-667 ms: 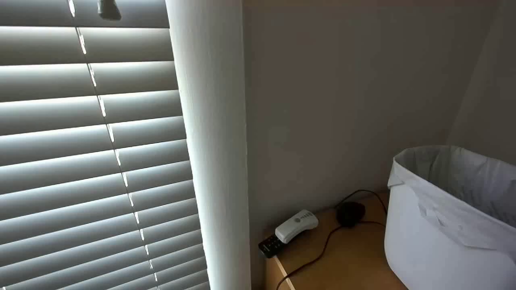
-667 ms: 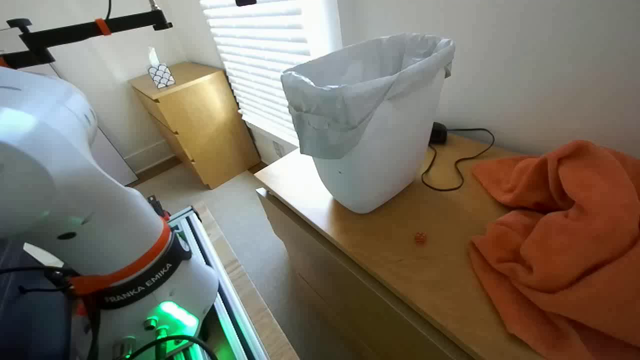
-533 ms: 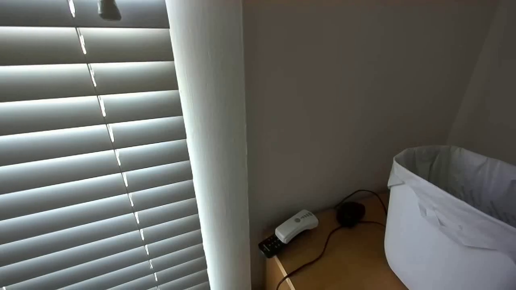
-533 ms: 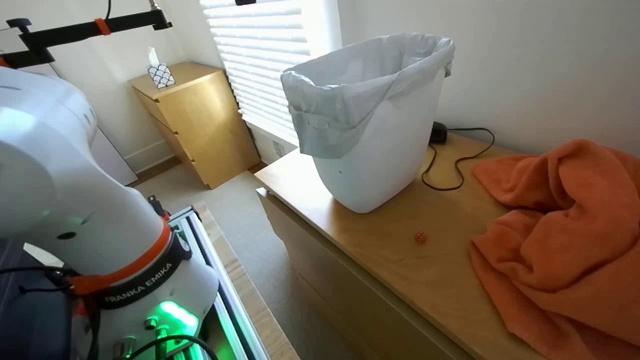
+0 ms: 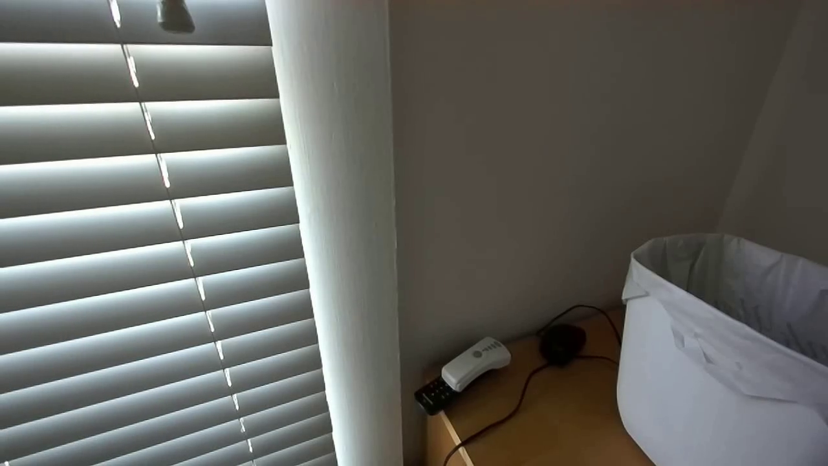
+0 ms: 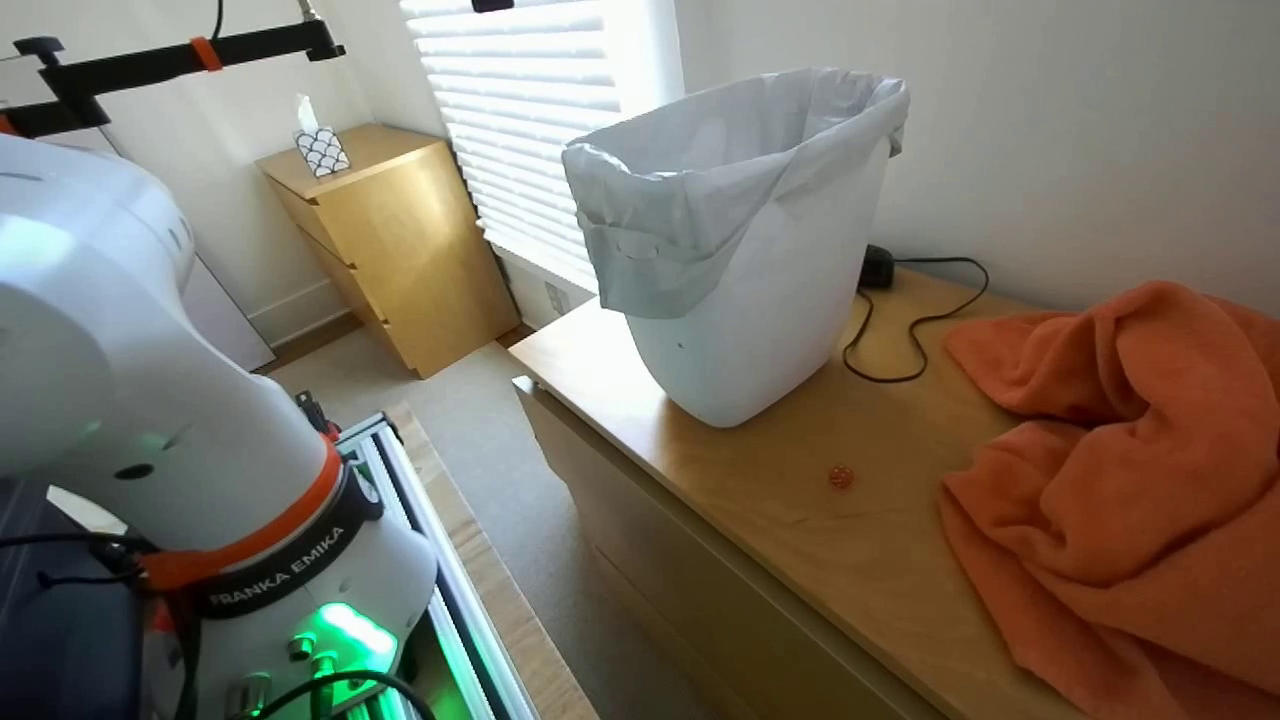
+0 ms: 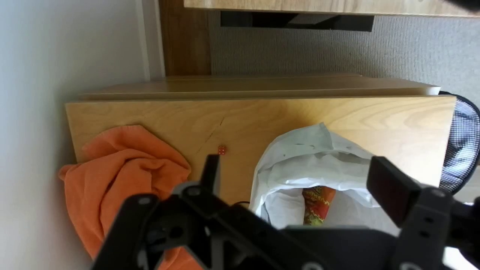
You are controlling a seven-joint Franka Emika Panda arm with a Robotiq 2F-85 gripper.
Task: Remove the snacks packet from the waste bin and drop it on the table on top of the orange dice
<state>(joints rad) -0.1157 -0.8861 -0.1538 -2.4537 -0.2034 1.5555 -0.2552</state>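
The white waste bin stands on the wooden table, lined with a whitish bag folded over its rim; it shows in both exterior views (image 5: 705, 382) (image 6: 770, 300) and the wrist view (image 7: 300, 144). The snacks packet (image 7: 318, 204), red, orange and green, lies inside the bin; only part of it shows in the wrist view, and the exterior views hide it. The small orange dice (image 6: 841, 477) lies on the table beside the bin; it also shows in the wrist view (image 7: 222, 150). My gripper (image 7: 296, 161) is open and empty above the bin, its fingers wide apart.
An orange cloth (image 6: 1130, 470) lies bunched on the table (image 6: 770, 490) near the dice. A black device with a cable (image 6: 877, 268) sits behind the bin. Remotes (image 5: 475, 364) lie at the table's edge by the window blinds (image 5: 149, 259). A black mesh basket (image 7: 460, 142) stands beyond the table's end.
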